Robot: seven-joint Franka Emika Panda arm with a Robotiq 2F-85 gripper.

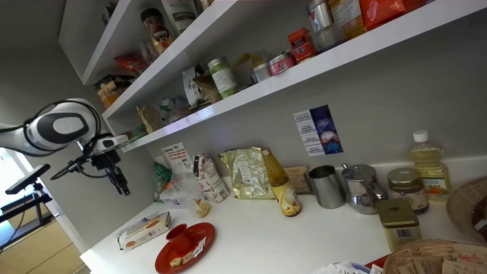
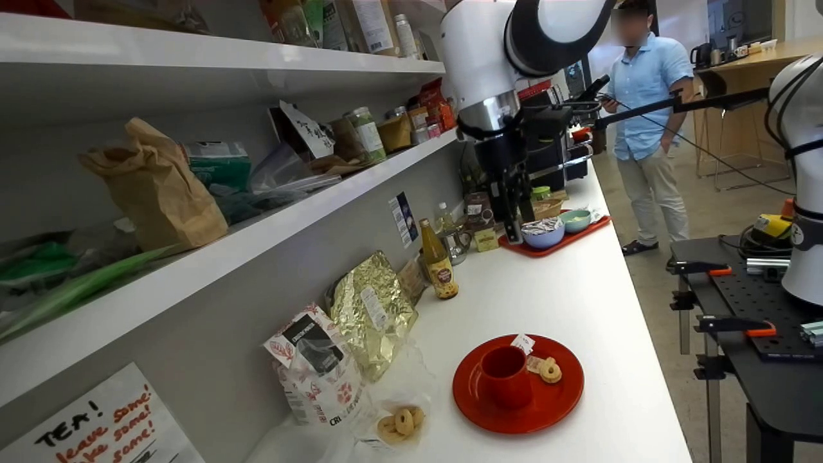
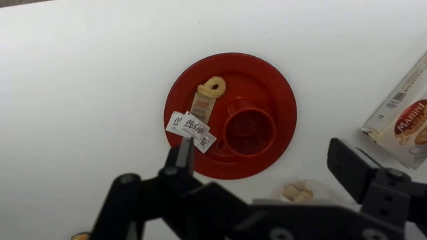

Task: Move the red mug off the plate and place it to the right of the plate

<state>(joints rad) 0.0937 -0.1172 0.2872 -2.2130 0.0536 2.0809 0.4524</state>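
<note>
The red mug (image 3: pixel 250 133) stands upright on the round red plate (image 3: pixel 283 100) in the wrist view. Its handle points toward the lower left there. A ring biscuit (image 3: pixel 216 87), a brown sachet and several white sachets (image 3: pixel 193 126) lie on the plate beside it. The mug also shows in both exterior views (image 1: pixel 182 236) (image 2: pixel 505 382), on the plate (image 1: pixel 207 230) (image 2: pixel 566 402). My gripper (image 3: pixel 261 146) is open and holds nothing. It hangs high above the counter, well apart from the mug, in both exterior views (image 1: pixel 123 189) (image 2: pixel 519 225).
A Marini packet (image 3: pixel 412 133) lies near the plate. A clear bag of biscuits (image 2: pixel 402 424), a white and red bag (image 2: pixel 321 366), a gold foil bag (image 2: pixel 376 312) and a bottle (image 2: pixel 440 263) stand toward the wall. A shelf (image 1: pixel 266 86) overhangs the counter's back.
</note>
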